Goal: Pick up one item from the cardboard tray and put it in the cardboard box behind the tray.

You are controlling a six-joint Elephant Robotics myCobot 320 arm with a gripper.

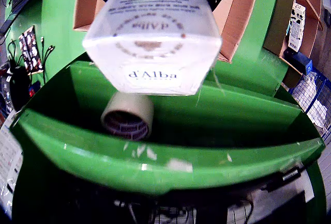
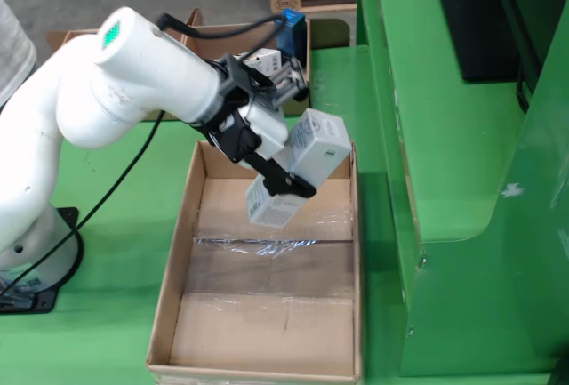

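In the view from the side, the white arm (image 2: 107, 92) is reaching out from the left and bending down. Its black gripper (image 2: 283, 170) is pinching a white box (image 2: 298, 164) tight.

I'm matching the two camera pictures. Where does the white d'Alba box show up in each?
View that rides on the end effector: the d'Alba box fills the upper centre, held, above a tape roll.
View from the side: the same box is at centre, tilted, over the cardboard tray.
Shared landmark: the end effector clamping it.
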